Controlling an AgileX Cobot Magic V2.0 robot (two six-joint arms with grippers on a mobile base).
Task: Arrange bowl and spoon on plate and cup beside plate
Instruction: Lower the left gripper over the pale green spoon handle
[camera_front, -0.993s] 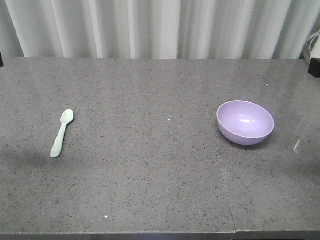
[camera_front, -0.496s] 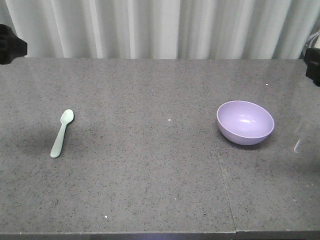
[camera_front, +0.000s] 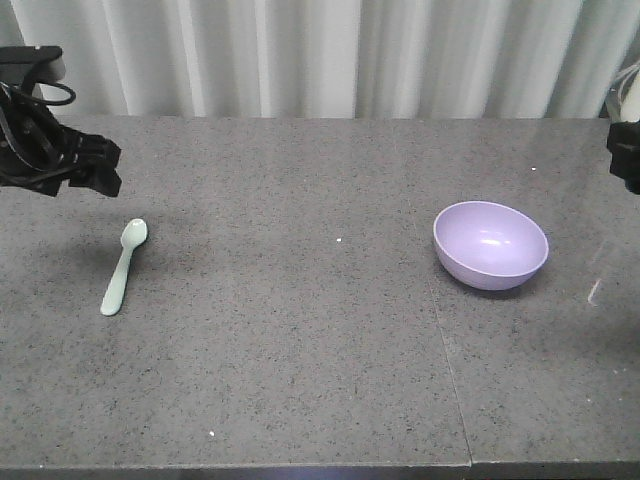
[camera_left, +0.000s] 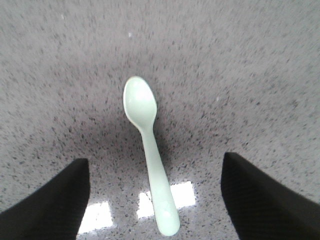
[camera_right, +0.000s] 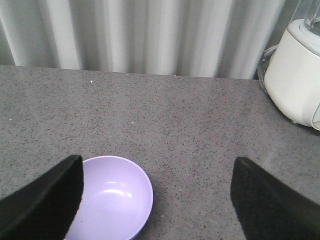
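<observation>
Left gripper (camera_front: 100, 168), black and trailing cables, hangs over the left end of a grey speckled table (camera_front: 300, 350). Its 2 fingers (camera_left: 45, 205) are spread wide with nothing between them but air. The pale mint-green spoon (camera_front: 125, 265) lies flat on the table just below and in front of this gripper, untouched. From the left wrist camera the spoon sits centred between the 2 fingers, its rounded scoop pointing away from the gripper and its handle running back toward it. A soft shadow darkens the table around the spoon.

Further right, past a faint seam in the tabletop, the lilac-purple bowl (camera_front: 490, 245) stands upright and empty. It sits to the left of the right gripper (camera_right: 156, 162) and nearer the front edge of the table, apart from it. This gripper is also spread wide and holds nothing. In the front view only a small black part of it shows at the right edge. From the right wrist camera the bowl lies low beside the gripper's left finger, which hides part of its rim. A white appliance (camera_right: 295, 75) stands on the table beyond the right finger, in the far corner. A pale pleated curtain (camera_front: 300, 55) hangs behind the table.
</observation>
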